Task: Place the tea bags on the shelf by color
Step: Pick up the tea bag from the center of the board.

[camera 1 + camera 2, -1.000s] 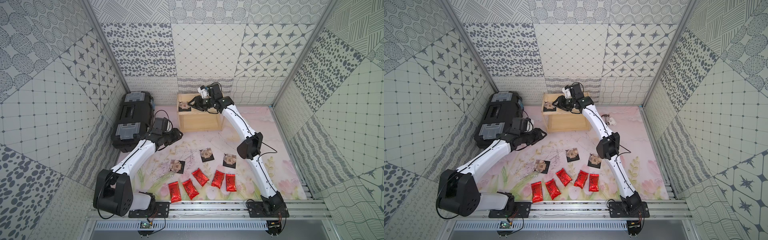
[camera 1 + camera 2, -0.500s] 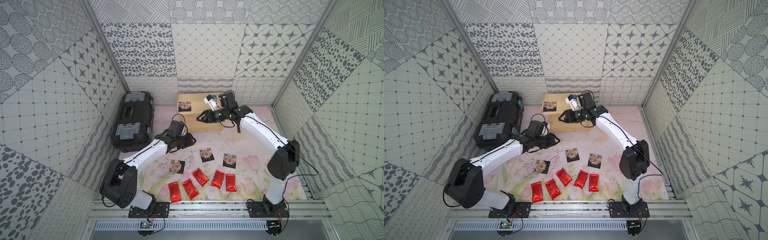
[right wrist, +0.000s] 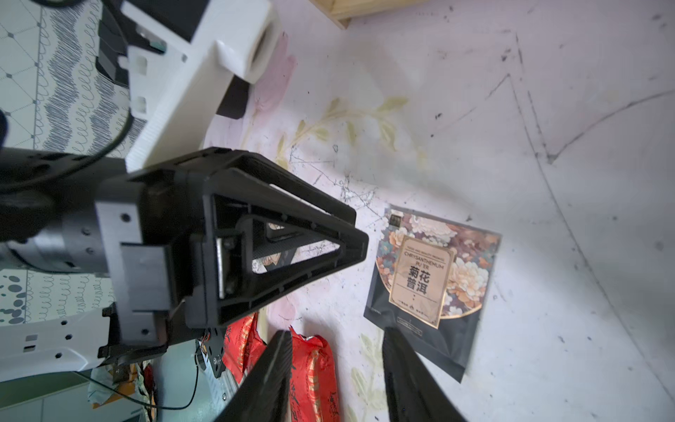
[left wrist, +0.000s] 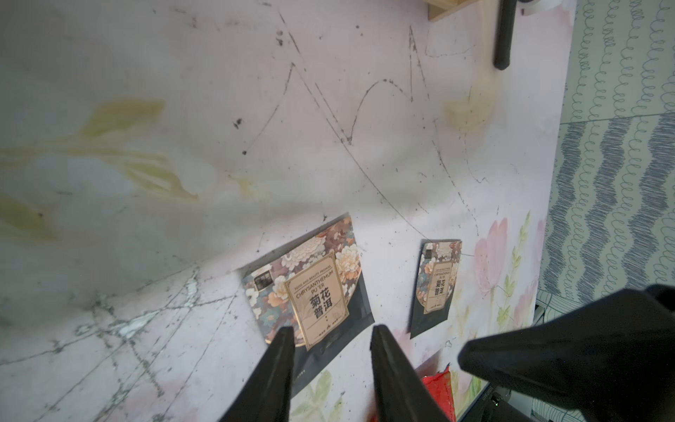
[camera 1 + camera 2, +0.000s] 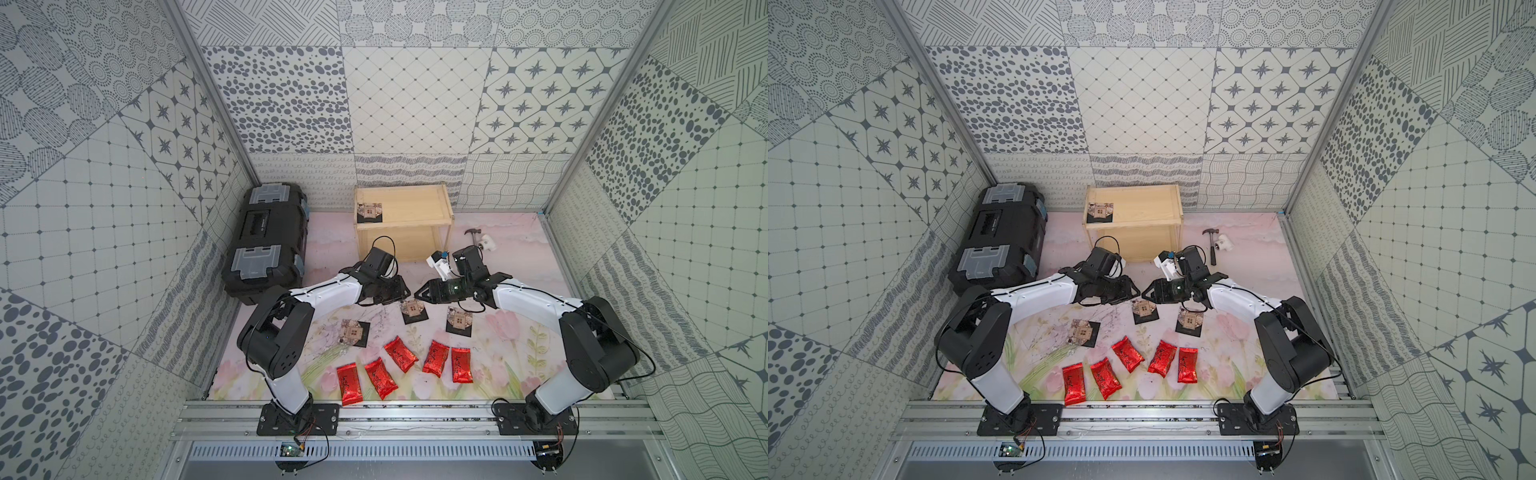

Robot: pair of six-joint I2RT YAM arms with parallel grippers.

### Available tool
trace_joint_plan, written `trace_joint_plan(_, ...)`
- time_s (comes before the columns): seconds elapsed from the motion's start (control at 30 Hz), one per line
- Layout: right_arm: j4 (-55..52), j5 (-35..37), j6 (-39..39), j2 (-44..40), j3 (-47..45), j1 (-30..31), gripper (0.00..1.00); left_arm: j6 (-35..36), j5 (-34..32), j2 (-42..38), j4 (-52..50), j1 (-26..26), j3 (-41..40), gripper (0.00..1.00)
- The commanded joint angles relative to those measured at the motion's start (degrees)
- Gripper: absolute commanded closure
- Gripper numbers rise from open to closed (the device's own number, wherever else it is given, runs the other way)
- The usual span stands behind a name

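Plainly, these tea bags are light, thin and flat: none needs force, but none offers much to grab. One black tea bag lies on the top board of the shelf, at its left end, in the upper middle of both top views. Three more black ones lie on the table in a loose row at the centre of the frame. The five red tea bags are spread just below them, toward the lower edge.

The left gripper hangs low over the middle black tea bag. Its fingers are moderately apart, one on each side of the packet's near end, with nothing between them. The right gripper points in from the opposite side, likewise half spread and empty. In both top views the two nearly meet above that packet.

A packet lying flush on the table probably cannot be pinched by its faces. The better hold, I judge, is at an edge or corner: press one finger down near the rim so the sealed border lifts, then close on that border. The black packet looks like fairly stiff laminated film and should keep its shape. The red foil looks slick and puffier, so it may slide or crinkle; a grip across its narrow middle seems safest. Two grippers on one packet risk a knock.
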Motion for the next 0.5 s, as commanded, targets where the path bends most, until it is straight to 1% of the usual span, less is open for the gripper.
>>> trace_joint_plan(0.0, 6.55, -1.06, 1.22, 1.87, -2.16, -1.11, 0.57, -1.32, 1.86, 2.32, 5.26, -0.54, -1.14, 0.60)
trace_joint_plan(0.1, 7.19, -1.40, 1.42, 2.98, -4.18, -2.09, 0.58, -1.32, 1.74, 2.99, 6.01, -0.54, -1.87, 0.60)
trace_joint_plan(0.27, 7.82, -2.09, 1.87, 5.68, -4.81, -3.27, 0.59, -1.22, 2.14, 4.92, 6.48, -0.59, -2.16, 0.60)
trace_joint_plan(0.47, 10.33, -3.20, 4.77, 8.35, -6.25, -4.37, 0.61, -1.41, 1.45, 5.02, 6.54, -0.54, -3.55, 0.60)
